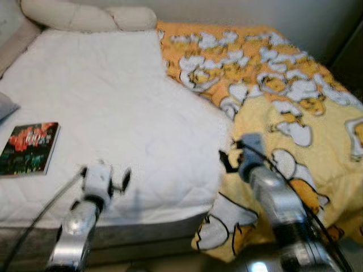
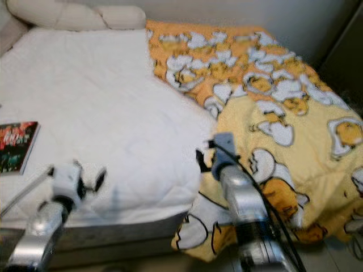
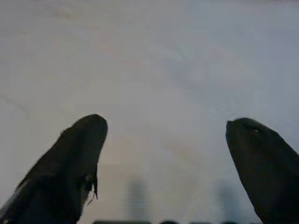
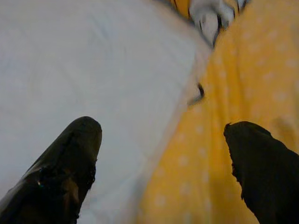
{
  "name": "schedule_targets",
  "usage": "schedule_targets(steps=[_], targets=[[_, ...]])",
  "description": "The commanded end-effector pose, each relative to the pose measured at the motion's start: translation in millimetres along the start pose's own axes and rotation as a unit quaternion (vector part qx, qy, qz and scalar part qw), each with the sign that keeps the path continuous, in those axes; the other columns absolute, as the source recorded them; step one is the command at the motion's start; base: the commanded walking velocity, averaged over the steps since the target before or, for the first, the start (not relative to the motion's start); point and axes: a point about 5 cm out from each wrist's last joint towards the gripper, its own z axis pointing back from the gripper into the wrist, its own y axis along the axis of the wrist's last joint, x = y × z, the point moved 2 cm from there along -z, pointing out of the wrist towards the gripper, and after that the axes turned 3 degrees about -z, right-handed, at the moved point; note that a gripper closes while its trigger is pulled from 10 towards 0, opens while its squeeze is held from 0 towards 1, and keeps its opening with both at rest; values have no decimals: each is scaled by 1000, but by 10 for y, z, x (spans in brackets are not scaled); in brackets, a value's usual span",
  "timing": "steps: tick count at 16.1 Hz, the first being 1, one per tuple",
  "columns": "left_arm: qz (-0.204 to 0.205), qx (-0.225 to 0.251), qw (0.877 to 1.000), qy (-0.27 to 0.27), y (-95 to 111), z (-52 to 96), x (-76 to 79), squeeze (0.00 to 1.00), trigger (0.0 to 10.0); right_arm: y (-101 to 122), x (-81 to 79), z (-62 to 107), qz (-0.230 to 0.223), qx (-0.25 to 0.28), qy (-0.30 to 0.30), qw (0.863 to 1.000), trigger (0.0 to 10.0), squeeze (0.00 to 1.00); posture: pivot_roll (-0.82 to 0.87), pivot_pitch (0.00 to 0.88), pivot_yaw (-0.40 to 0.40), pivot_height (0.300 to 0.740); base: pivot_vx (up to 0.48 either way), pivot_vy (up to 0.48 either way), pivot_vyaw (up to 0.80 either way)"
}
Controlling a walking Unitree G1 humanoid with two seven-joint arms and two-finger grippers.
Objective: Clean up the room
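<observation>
A yellow and orange blanket (image 1: 295, 113) with cartoon prints covers the right half of the bed and hangs over its front edge. The left half is bare white mattress cover (image 1: 113, 113). A dark book (image 1: 29, 148) with a red picture lies flat on the white cover at the left. My left gripper (image 1: 105, 173) hovers open over the white cover near the bed's front edge, holding nothing (image 3: 166, 126). My right gripper (image 1: 229, 156) stands open right at the blanket's left edge, one finger over white, the other over yellow cloth (image 4: 163, 126).
Cream pillows (image 1: 85, 17) lie along the head of the bed. A grey cushion corner (image 1: 5, 106) pokes in at the far left. Dark furniture (image 1: 353, 54) stands beyond the bed's right side. The grey bed base (image 1: 142, 235) runs below the mattress.
</observation>
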Motion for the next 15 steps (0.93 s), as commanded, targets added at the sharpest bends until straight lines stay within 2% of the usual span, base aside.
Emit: schedule_targets(steps=[1, 2, 3, 4, 5, 9, 10, 11, 12, 13, 14, 15], targets=[[-26, -10, 998, -51, -80, -26, 92, 306, 10000, 5, 86, -105, 10, -15, -24, 1000, 10000, 1000, 212, 12, -38, 740, 0, 0, 0], [-40, -25, 996, -74, -161, -56, 136, 306, 10000, -16, 84, -164, 25, -32, -24, 999, 10000, 1000, 225, 22, -31, 740, 0, 0, 0], [-53, -38, 993, -95, -218, -75, 170, 306, 10000, -41, 98, -200, 34, -46, -32, 998, 10000, 631, 228, 25, -30, 740, 0, 0, 0], [-65, -54, 990, -109, -284, -94, 193, 306, 10000, -68, 117, -225, 48, -60, -42, 996, 10000, 67, 239, 32, -23, 740, 0, 0, 0], [-73, -64, 988, -120, -320, -105, 195, 306, 10000, -81, 134, -243, 52, -66, -48, 995, 10000, 0, 256, 48, -20, 740, 0, 0, 0], [-109, -97, 978, -148, -462, -87, 288, 302, 10000, -192, 176, -256, 30, -96, -66, 993, 9922, 0, 341, 121, -29, 740, 0, 0, 0], [-113, -99, 978, -147, -470, -88, 269, 306, 10000, -223, 191, -251, 37, -101, -71, 992, 9294, 0, 349, 131, -31, 740, 0, 0, 0], [-114, -99, 978, -145, -465, -94, 250, 310, 10000, -261, 207, -243, 32, -105, -76, 991, 5804, 0, 373, 161, -34, 740, 0, 0, 0], [-114, -92, 978, -148, -469, -78, 264, 310, 10000, -279, 215, -239, 28, -106, -77, 991, 4902, 0, 379, 167, -34, 740, 0, 0, 0], [-107, -73, 978, -163, -462, -43, 309, 306, 10000, -316, 227, -230, 13, -109, -79, 991, 3020, 0, 404, 197, -36, 740, 0, 0, 0], [-102, -61, 978, -172, -447, -30, 336, 306, 10000, -345, 240, -223, 3, -112, -82, 990, 2980, 0, 421, 217, -35, 740, 0, 0, 0], [-100, -51, 979, -172, -406, -54, 338, 314, 10000, -366, 262, -215, 7, -113, -87, 990, 706, 0, 430, 225, -35, 740, 0, 0, 0]])
